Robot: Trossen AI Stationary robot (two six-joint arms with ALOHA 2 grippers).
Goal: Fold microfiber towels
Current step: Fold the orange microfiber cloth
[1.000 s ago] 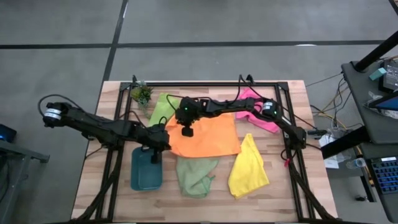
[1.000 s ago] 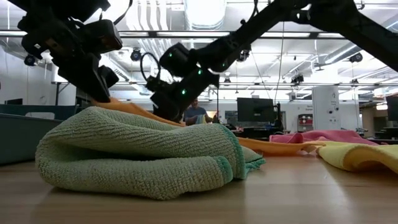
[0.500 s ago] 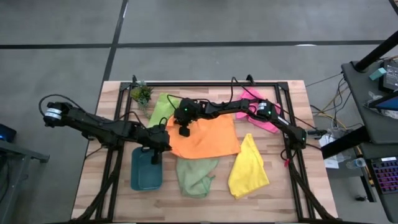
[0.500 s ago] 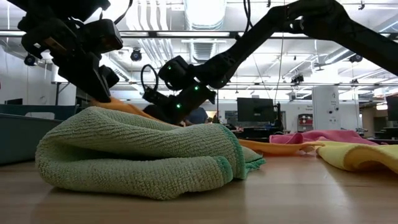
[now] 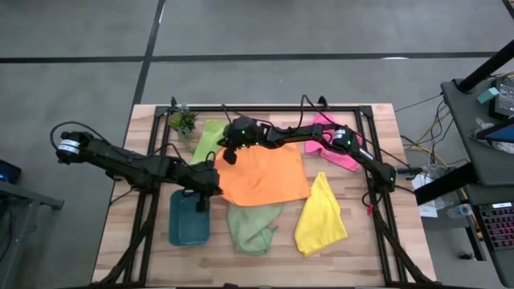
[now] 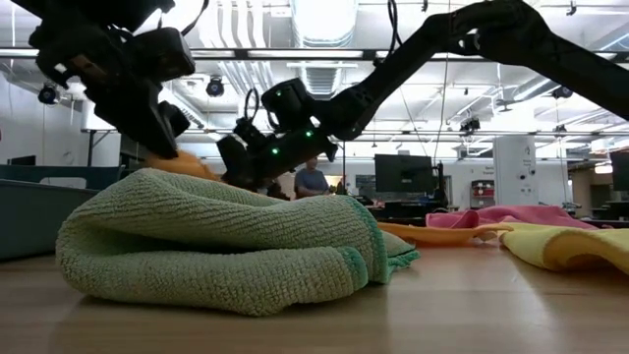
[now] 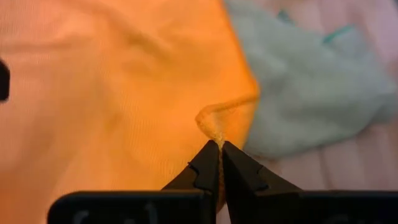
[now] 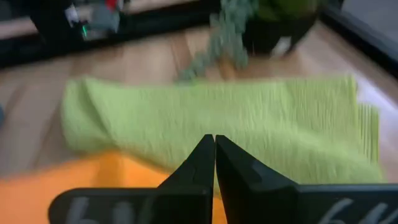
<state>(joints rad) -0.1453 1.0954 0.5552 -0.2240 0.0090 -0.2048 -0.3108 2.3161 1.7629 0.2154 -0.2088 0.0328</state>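
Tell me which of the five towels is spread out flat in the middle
The orange towel. It lies open and nearly square at the table's centre, pinched at a corner by the left gripper; the other four lie bunched or folded around it.

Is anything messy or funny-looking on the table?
Yes. The pale sage green towel lies bunched in a crumpled heap near the table's front edge, and the yellow towel sits askew. The orange towel overlaps the lime green towel. Nothing looks spilled or broken.
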